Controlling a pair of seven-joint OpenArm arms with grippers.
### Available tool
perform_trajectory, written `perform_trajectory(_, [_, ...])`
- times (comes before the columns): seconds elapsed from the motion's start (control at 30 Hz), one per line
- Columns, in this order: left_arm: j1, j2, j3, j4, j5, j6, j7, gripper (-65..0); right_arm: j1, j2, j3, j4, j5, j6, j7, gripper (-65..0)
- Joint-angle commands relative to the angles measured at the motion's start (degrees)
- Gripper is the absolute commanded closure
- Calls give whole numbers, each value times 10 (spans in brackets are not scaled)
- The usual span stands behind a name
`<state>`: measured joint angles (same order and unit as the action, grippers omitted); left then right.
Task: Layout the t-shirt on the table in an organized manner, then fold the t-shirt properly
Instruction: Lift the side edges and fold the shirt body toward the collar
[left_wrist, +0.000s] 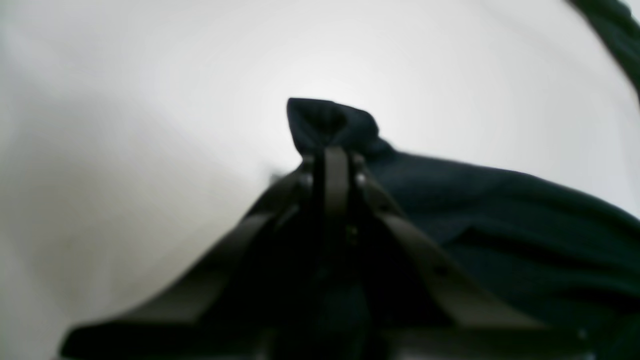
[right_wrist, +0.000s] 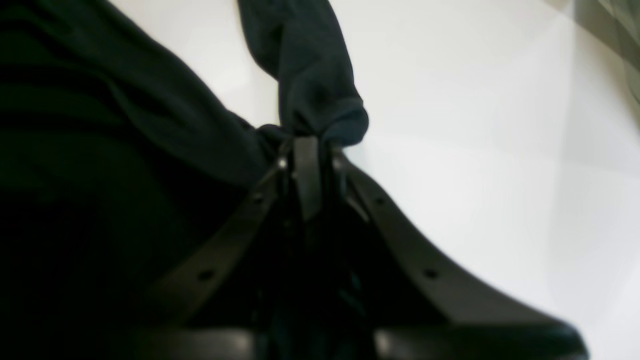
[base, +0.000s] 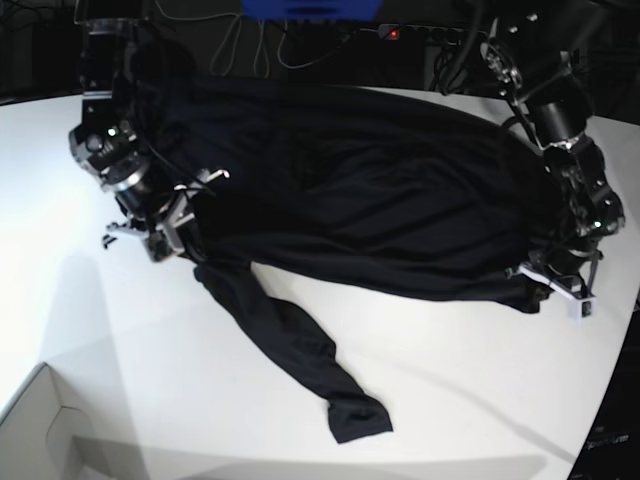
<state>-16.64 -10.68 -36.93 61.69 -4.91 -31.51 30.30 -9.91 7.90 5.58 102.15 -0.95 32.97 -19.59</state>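
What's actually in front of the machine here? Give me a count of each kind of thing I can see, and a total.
Black t-shirt: 1
White table: 1
White cardboard box corner: 1
Robot grippers: 2, the left gripper and the right gripper, each shut on the t-shirt
Total: 5
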Motion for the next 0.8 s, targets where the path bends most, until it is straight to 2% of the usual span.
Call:
perform_trajectory(0.0, [-4, -11, 0, 32, -18, -4, -12, -2, -8, 5, 2, 25, 11, 0, 17, 0])
perform_trajectory(0.2, [66, -22, -1, 119, -58, -4, -9, -2, -79, 5, 2, 95, 11, 0, 17, 0])
perform_trajectory(0.43, [119, -59, -5, 146, -135, -4, -9, -2, -145, 6, 2, 123, 11, 0, 18, 0])
perform_trajectory(0.57, [146, -62, -27, 162, -163, -4, -6, -2, -172, 6, 2, 123, 11, 0, 21, 0])
perform_trajectory(0.77, [186, -61, -49, 191, -167, -6, 31, -2, -203, 2, 28, 123, 11, 50, 21, 0])
